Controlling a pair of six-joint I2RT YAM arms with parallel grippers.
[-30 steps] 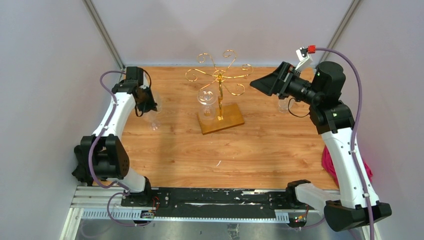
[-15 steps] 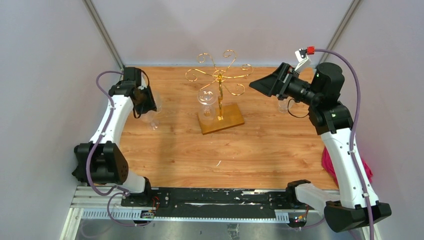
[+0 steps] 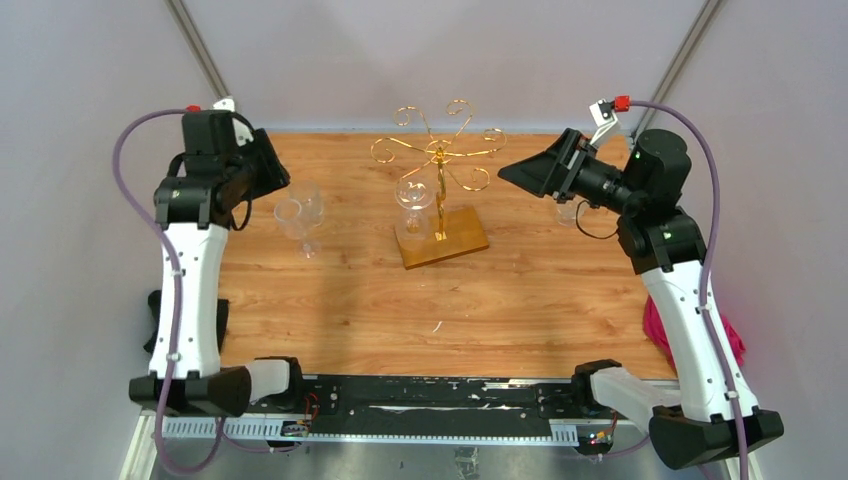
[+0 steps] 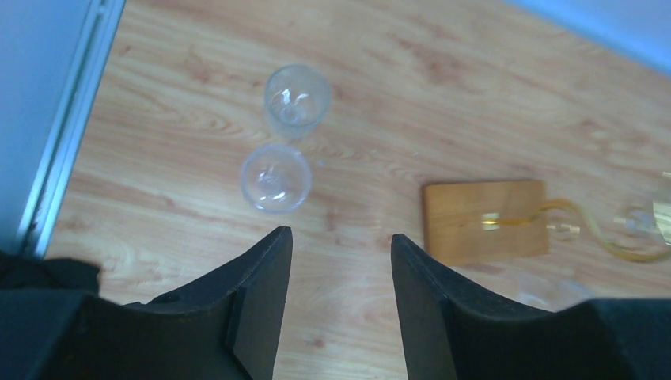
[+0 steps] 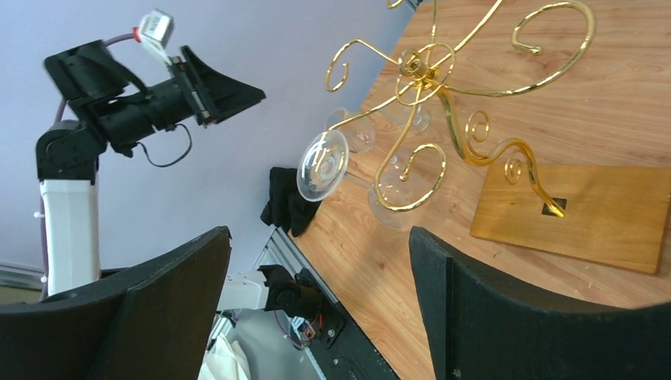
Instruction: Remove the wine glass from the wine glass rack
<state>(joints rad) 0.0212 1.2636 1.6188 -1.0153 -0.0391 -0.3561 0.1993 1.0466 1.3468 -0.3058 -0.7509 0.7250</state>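
Now left fingers point(image 4: 261, 301) and right fingers point(image 5: 158, 309) gape empty; yanking the clear hanging wine glass point(image 5: 323, 165) sideways could snag the gold wire rack point(image 5: 585, 214), toppling it

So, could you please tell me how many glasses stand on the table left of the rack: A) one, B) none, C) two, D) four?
C: the left wrist view shows the far glass and the near glass standing on the table, apart from the wine glass rack.
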